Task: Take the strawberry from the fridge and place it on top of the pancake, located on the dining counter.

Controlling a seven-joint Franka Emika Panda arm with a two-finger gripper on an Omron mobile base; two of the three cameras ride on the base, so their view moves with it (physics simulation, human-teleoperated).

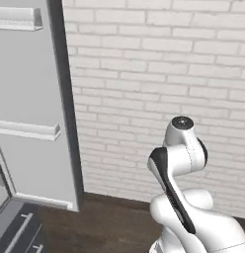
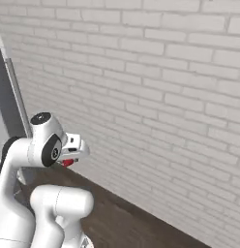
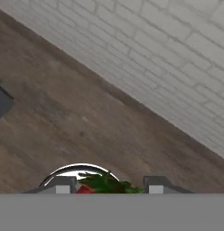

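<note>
Hand view: strawberry [image 3: 93, 187] sits between the jaws above wood floor [image 3: 64, 122].

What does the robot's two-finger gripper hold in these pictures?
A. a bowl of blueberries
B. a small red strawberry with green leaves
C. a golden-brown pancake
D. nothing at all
B: in the hand view the small red strawberry with green leaves sits between the fingertips of the gripper, above the brown wooden floor.
</note>
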